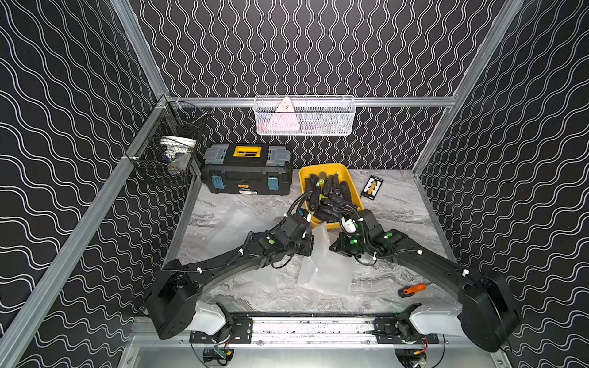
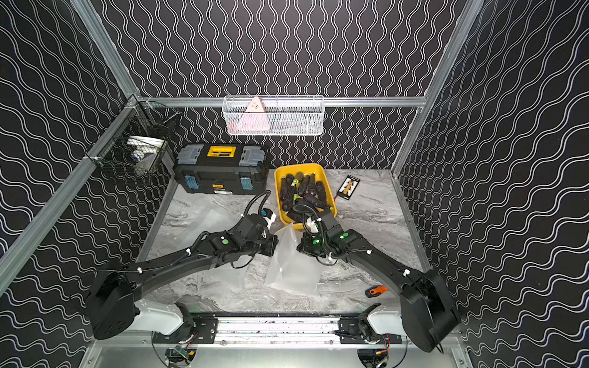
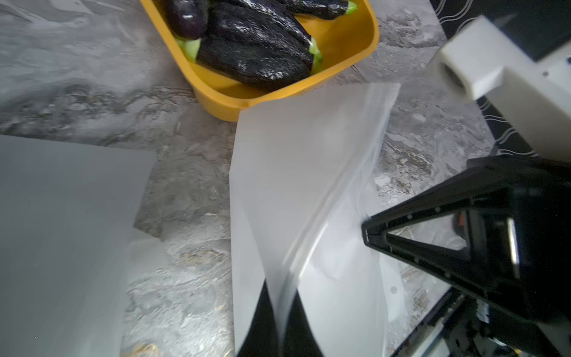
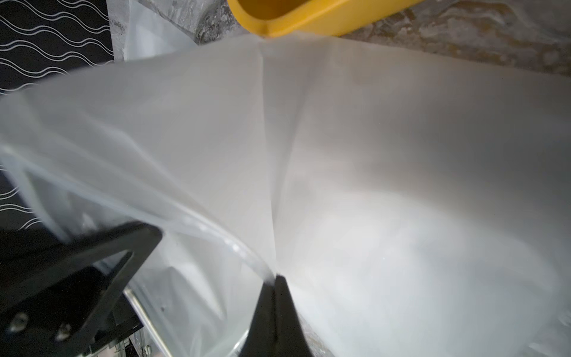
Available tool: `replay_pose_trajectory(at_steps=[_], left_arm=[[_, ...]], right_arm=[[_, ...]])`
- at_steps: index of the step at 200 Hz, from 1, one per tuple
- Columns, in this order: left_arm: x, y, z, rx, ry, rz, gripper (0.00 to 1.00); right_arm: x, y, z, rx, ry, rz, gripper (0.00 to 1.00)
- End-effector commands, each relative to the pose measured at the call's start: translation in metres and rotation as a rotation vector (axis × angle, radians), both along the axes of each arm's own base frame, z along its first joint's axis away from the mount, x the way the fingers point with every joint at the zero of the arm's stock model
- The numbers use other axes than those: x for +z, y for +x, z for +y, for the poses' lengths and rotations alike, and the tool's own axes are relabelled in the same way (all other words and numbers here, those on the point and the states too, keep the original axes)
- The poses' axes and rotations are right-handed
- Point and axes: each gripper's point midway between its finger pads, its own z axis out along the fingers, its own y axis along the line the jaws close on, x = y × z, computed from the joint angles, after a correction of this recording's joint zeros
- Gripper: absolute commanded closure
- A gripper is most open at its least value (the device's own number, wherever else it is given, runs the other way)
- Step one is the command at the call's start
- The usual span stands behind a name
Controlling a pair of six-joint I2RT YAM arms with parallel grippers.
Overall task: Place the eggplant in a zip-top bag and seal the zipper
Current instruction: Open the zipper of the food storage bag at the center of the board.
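Left jaws and right jaws both tight on the zip-top bag [image 3: 293, 170]; toolbox label [image 1: 248, 191] illegible.

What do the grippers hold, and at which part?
Both hold the zip-top bag: the left gripper and the right gripper each have jaws shut on its zipper edge.

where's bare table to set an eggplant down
Widest free patch: right of the bin, between the card and the right arm. A narrower strip lies between the toolbox and the flat bag. Crowded: the middle, where the held bag hangs by the bin.
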Motion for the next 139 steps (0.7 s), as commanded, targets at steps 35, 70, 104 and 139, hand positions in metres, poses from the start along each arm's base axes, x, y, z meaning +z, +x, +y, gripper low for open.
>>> replay_pose_trajectory(at_steps=[35, 70, 104, 139], left_arm=[[-0.029, -0.011, 0.02, 0.098, 0.141, 0.04, 1.0], [-0.028, -0.009, 0.013, 0.088, 0.13, 0.042, 1.0], [-0.031, -0.011, 0.005, 0.062, 0.101, 0.062, 1.0], [-0.032, -0.013, -0.006, 0.038, 0.015, 0.103, 1.0]], right_arm=[[0.006, 0.012, 0.018, 0.02, 0.047, -0.006, 0.63], [0.022, 0.01, 0.033, 0.061, 0.086, -0.035, 0.55], [0.03, 0.003, 0.05, 0.1, 0.131, -0.058, 0.5], [0.01, 0.0, 0.059, 0.111, 0.106, -0.022, 0.55]])
